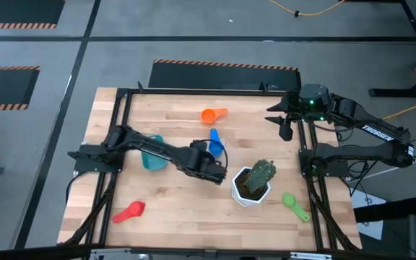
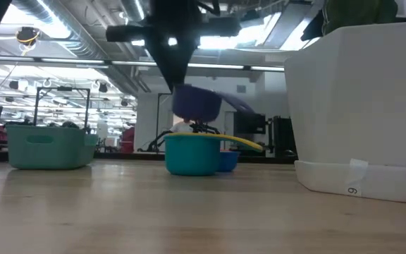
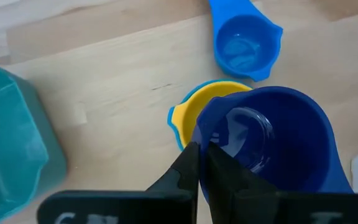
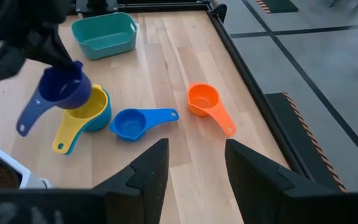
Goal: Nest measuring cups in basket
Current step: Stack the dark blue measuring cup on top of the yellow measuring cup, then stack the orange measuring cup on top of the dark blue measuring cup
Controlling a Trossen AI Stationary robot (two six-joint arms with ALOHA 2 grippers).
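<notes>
With the left gripper (image 3: 202, 163) clamped on the rim of the dark blue cup (image 3: 272, 146) above the yellow cup (image 4: 87, 112), an off-centre release may tip it beside the stack, well short of the basket (image 4: 104, 34).

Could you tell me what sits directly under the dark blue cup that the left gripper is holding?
The yellow cup lies under the dark blue cup, nested in a teal cup. The left gripper holds the blue one above it; the yellow cup's inside is partly covered.

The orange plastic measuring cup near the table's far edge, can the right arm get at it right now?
Probably yes. The right gripper hangs open and empty, and the orange plastic measuring cup lies alone on bare wood with nothing between them. The left gripper is busy farther off, clamped on a dark blue cup.
</notes>
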